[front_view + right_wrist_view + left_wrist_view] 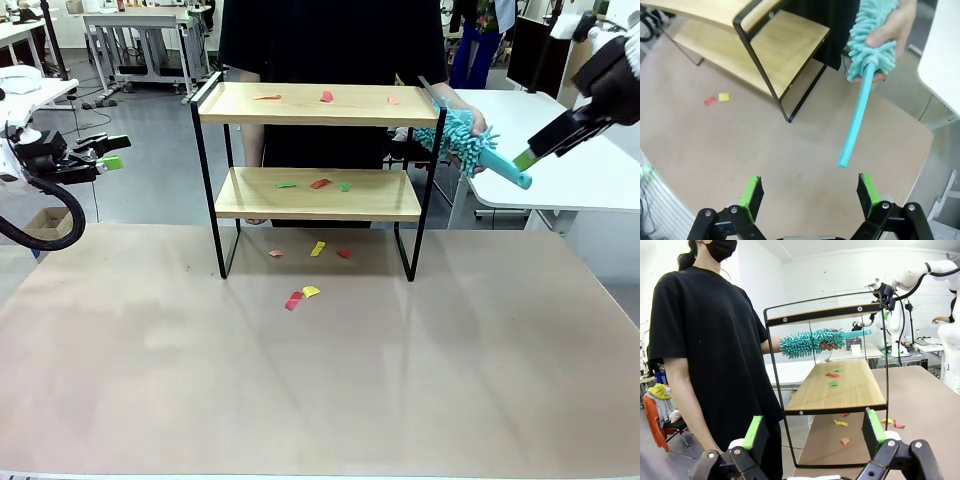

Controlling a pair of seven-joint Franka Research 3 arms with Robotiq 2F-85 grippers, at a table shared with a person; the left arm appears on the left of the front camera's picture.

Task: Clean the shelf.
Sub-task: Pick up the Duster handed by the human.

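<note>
The shelf stands mid-table, two light wooden boards in a black frame. Small coloured paper scraps lie on both boards and on the table under and in front of it. Behind the shelf's right end, a person's hand holds a teal fluffy duster by its head, handle pointing at my right gripper. That gripper is open, just above the handle tip. In the right wrist view the handle hangs ahead of the open right gripper. My left gripper is open, off the table's left, facing the shelf's end.
The person in a black shirt stands behind the shelf. A white side table sits at the right, under my right arm. More scraps lie on the brown table in front of the shelf.
</note>
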